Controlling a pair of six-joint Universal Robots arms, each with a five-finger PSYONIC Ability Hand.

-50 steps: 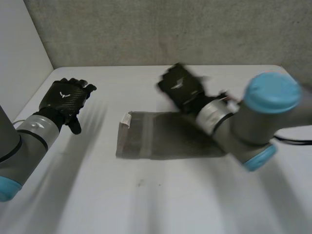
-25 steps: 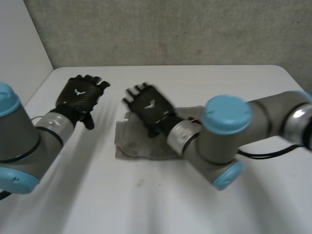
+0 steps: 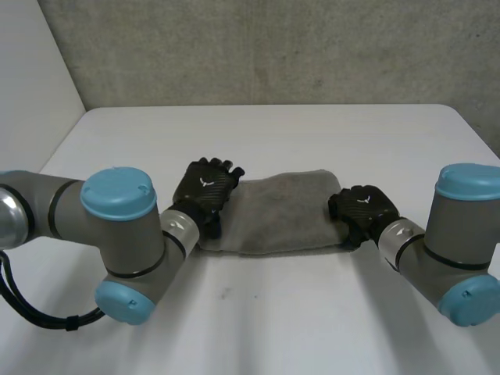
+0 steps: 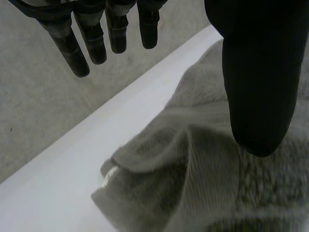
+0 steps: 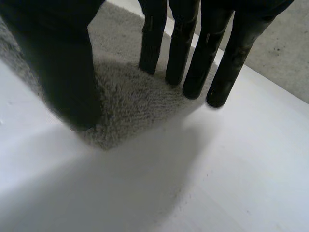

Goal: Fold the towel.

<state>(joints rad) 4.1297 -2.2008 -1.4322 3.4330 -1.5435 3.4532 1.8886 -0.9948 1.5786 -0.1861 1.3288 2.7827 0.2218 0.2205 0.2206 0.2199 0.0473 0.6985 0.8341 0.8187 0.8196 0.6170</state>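
Observation:
The grey towel (image 3: pixel 281 212) lies as a folded strip across the middle of the white table (image 3: pixel 258 320). My left hand (image 3: pixel 205 187) is over the towel's left end, open, with straight fingers (image 4: pixel 91 43) and the thumb above the cloth. Under that hand the towel (image 4: pixel 193 188) bulges in a loose fold with a white label (image 4: pixel 108 177) at its edge. My right hand (image 3: pixel 361 209) is at the towel's right end. Its fingers (image 5: pixel 183 48) reach nearly sideways over the towel's corner (image 5: pixel 128 101), the thumb set apart on the cloth, nothing pinched.
A grey wall (image 3: pixel 273 47) runs behind the table's far edge. A white side wall (image 3: pixel 31 86) stands at the left. Bare table lies in front of the towel and to the right of it (image 5: pixel 231 159). Both arms flank the towel.
My left hand has come from the table's far left to the towel's left end. My right arm moved from over the towel's middle to the right end, and the towel now lies spread long.

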